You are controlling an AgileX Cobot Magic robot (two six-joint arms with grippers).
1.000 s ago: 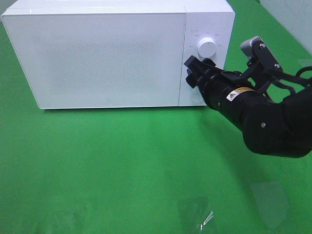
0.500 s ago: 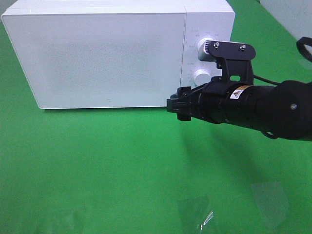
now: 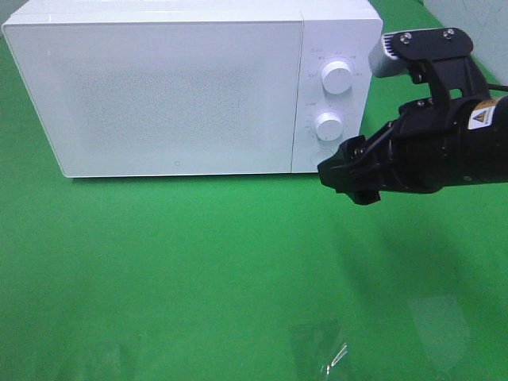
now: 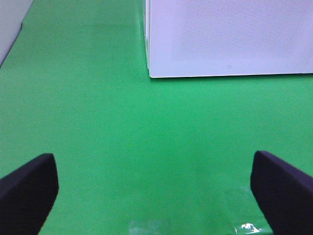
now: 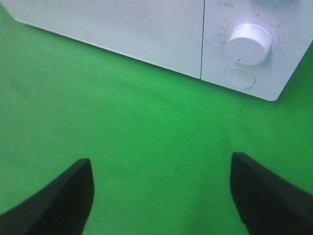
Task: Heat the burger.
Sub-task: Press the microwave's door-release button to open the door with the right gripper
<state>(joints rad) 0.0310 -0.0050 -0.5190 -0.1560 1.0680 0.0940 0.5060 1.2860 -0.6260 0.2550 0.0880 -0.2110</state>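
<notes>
Your black right gripper has left the boxy white microwave's round lower dial, jaws wide and empty, so you have likely set the timer.

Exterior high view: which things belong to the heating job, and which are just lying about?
Job: microwave, door shut; upper knob; lower knob; right gripper, open, near them. No burger in view.
Lying about: clear plastic scraps on the green cloth.

Illegibly small markings around the 2 dials of the microwave; right arm partly beyond the edge.
</notes>
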